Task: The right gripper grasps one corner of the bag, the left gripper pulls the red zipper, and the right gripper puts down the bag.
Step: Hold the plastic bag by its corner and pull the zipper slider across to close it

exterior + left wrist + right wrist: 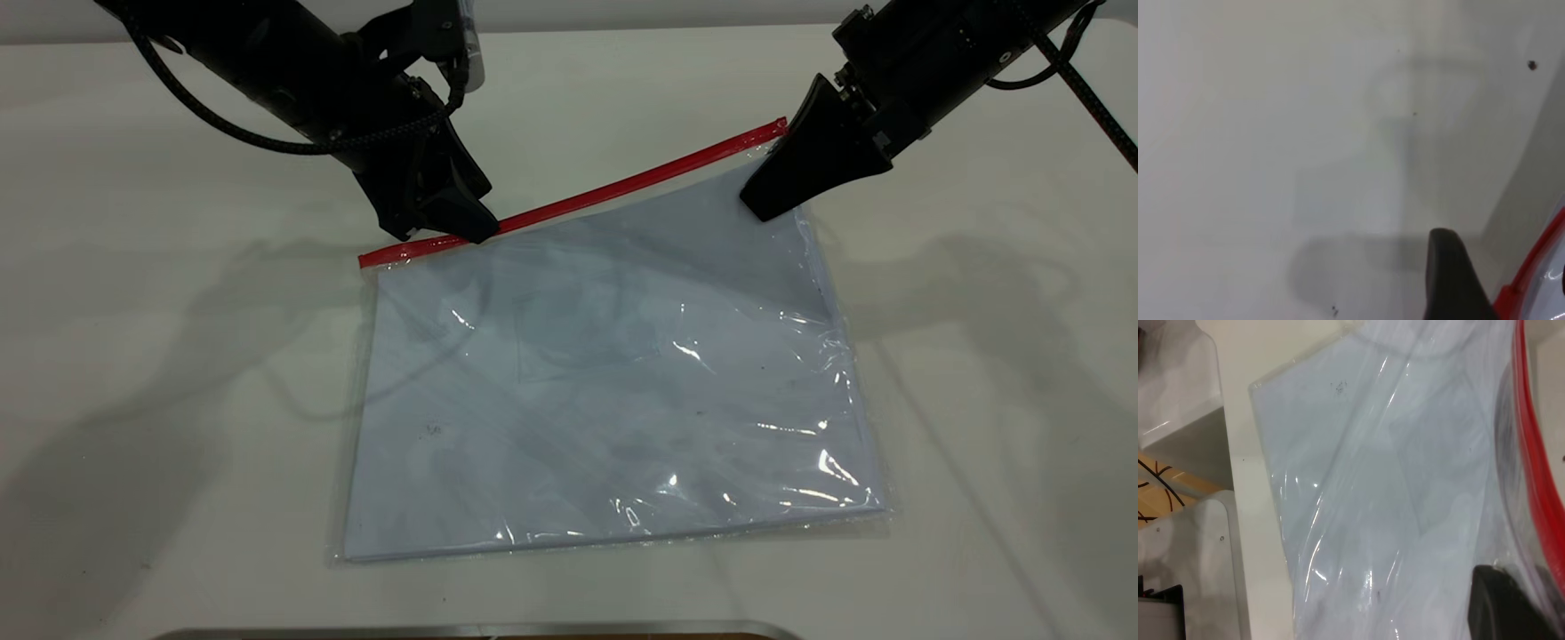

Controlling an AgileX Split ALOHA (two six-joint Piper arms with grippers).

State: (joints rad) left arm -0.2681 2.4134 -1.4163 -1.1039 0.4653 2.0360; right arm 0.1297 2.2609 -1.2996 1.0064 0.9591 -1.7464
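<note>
Left hand (453,227) sits part open on the red zipper (613,188) near its left end. My right hand (766,197) grips the bag's (605,382) corner (775,151) at the far right. I see the bag lying on the white bench (133,356).

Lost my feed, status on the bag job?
Left end effector down on the red zipper near its left end. Right end effector at the bag corner by the zipper's right end. Bag on table with that corner lifted. Nothing in the way.
</note>
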